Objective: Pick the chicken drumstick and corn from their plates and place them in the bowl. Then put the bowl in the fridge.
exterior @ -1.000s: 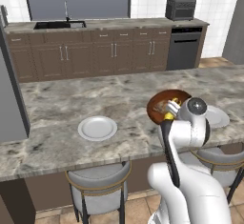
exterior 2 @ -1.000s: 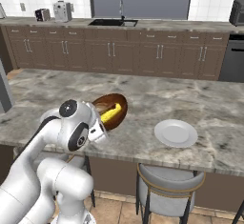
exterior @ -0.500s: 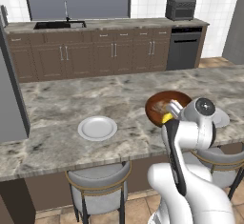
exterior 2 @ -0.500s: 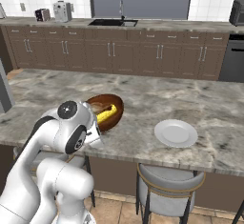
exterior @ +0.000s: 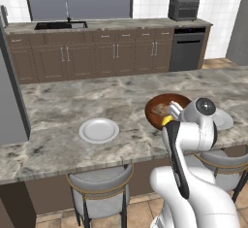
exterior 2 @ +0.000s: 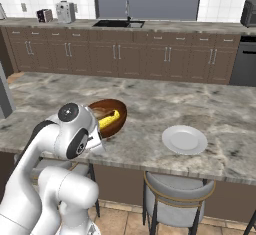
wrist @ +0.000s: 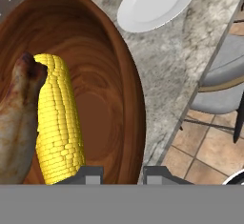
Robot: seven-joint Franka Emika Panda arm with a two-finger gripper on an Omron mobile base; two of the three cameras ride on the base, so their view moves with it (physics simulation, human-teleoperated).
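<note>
Left base view
- Bowl (exterior: 162, 109): reddish-brown, around the middle of the marble island's depth, about 3 o'clock of frame centre; the arm's wrist covers its near side.
- Bowl contents: a pale brown lump and a sliver of yellow at the rim; too hidden to name here.
- Plates: one empty white plate (exterior: 99, 130) at 9 o'clock of the bowl, well apart; the edge of a second plate (exterior: 224, 121) peeks out at 3 o'clock behind the arm.
- Fridge (exterior: 9, 101): grey slab at the left edge, far from the bowl.
- Risk: long carry to the fridge; a one-sided rim hold could let the bowl tip and roll the food out.

Right base view
- Bowl (exterior 2: 114, 120): at 9 o'clock of centre, tilted, its mouth turned toward the camera.
- Contents: corn (exterior 2: 109, 119) lying across it, chicken drumstick (exterior 2: 101, 113) just behind.
- Plate (exterior 2: 184, 139): empty, at 3 o'clock of the bowl, apart.
- Risk: stools (exterior 2: 177, 193) sit close under the counter edge; the swing could clip them.

Hand view
- Gripper (wrist: 123, 174): jaws drawn nearly together astride the bowl rim, pinching it.
- Contents: corn and drumstick touching, side by side at 9 o'clock.
- Risk: glossy wall, thin pinch, so slip is likely if jerked.
</note>
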